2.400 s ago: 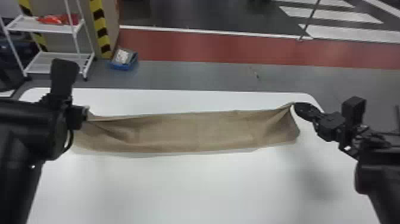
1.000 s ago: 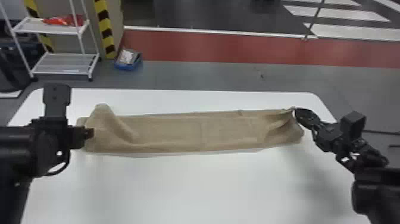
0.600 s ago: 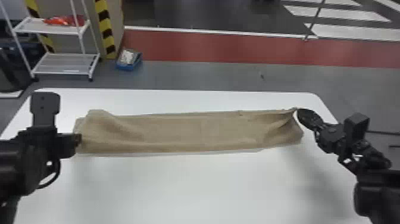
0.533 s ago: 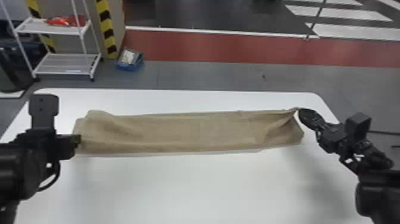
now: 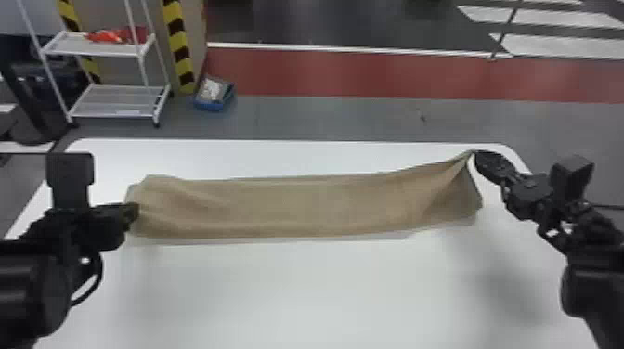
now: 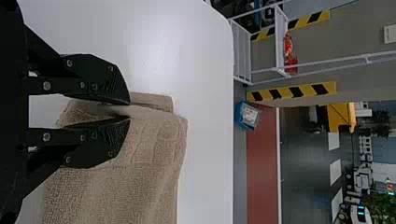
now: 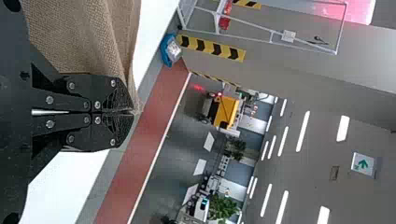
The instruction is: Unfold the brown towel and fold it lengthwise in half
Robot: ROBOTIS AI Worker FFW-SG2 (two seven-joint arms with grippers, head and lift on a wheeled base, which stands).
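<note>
While the white table [image 5: 302,287] spreads widest, the brown towel [image 5: 288,209] crosses it as a long strip. At the towel's left end, the left gripper [image 5: 133,212] has narrowly parted fingers with cloth between; I cannot tell how firmly. The right gripper [image 5: 475,157] pinches the far right corner, lifted.
</note>
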